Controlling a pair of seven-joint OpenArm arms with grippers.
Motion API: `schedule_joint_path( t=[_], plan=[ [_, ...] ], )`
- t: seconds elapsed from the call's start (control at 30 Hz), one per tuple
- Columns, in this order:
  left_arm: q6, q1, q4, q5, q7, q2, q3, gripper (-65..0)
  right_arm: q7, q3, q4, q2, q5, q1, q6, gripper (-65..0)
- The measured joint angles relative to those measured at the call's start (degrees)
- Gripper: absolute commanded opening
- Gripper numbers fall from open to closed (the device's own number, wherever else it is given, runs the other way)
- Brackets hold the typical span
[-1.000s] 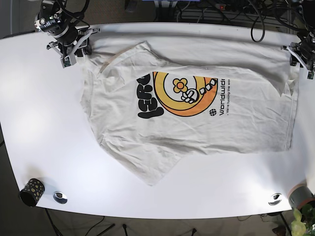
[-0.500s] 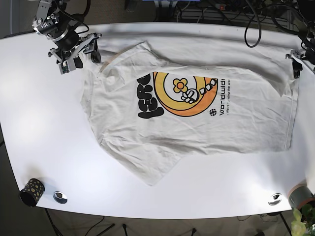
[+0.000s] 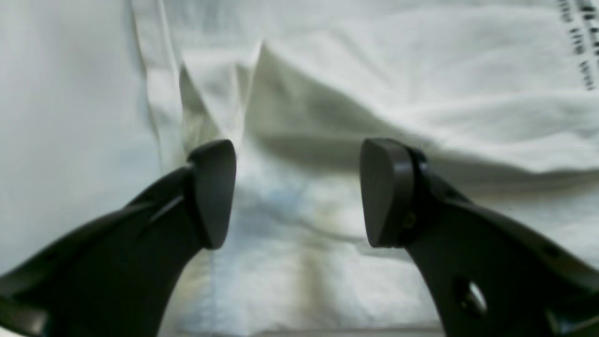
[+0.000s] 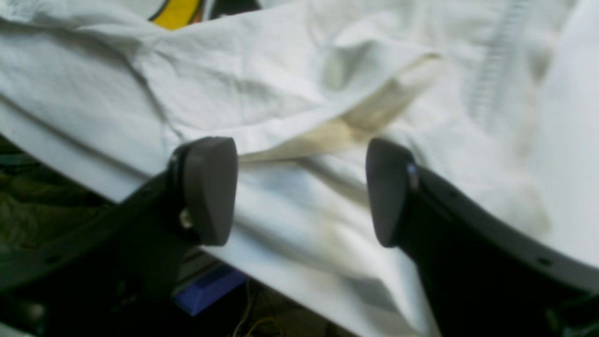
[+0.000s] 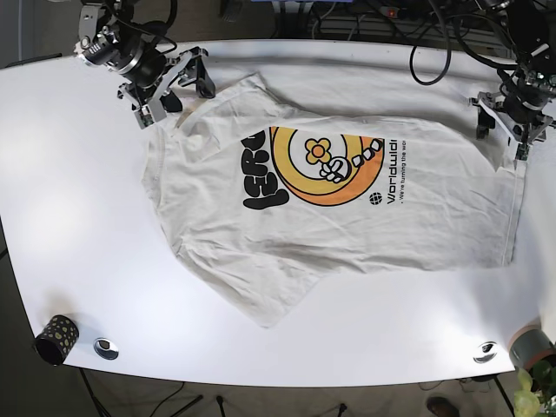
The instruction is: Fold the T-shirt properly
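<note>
White T-shirt (image 5: 347, 208) flat, far sleeve tucked under; left claw (image 3: 297, 192), right claw (image 4: 299, 189) wide.

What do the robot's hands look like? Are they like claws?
A bit like claws. Each gripper, left and right, has two dark, almost black fingers ending in smooth rounded pads. From above, the arms show silver-grey and black parts, with black cables looping behind them.
</note>
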Motion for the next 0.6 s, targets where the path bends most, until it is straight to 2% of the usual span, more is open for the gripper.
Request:
schedule_joint_path(
  t=[0.23,0.37,0.6],
  plan=[
    [-0.04,-0.48,-4.33,-0.07,-0.13,-0.79,0.44,-26.0,-0.20,-3.41,-0.85,0.11,0.17,1.27,-0.24,-24.1],
    [0.11,-2.19,-5.66,0.11,0.00,-1.57,0.57,-26.0,-0.33,-3.98,-1.95,0.13,-0.48,2.54,-0.85,-24.1],
    [-0.11,-3.56,-4.83,-0.28,0.04,-1.62,-0.96,-26.0,-0.57,-4.74,-4.13,0.04,-0.39,4.74,-0.70,-24.1]
  ],
)
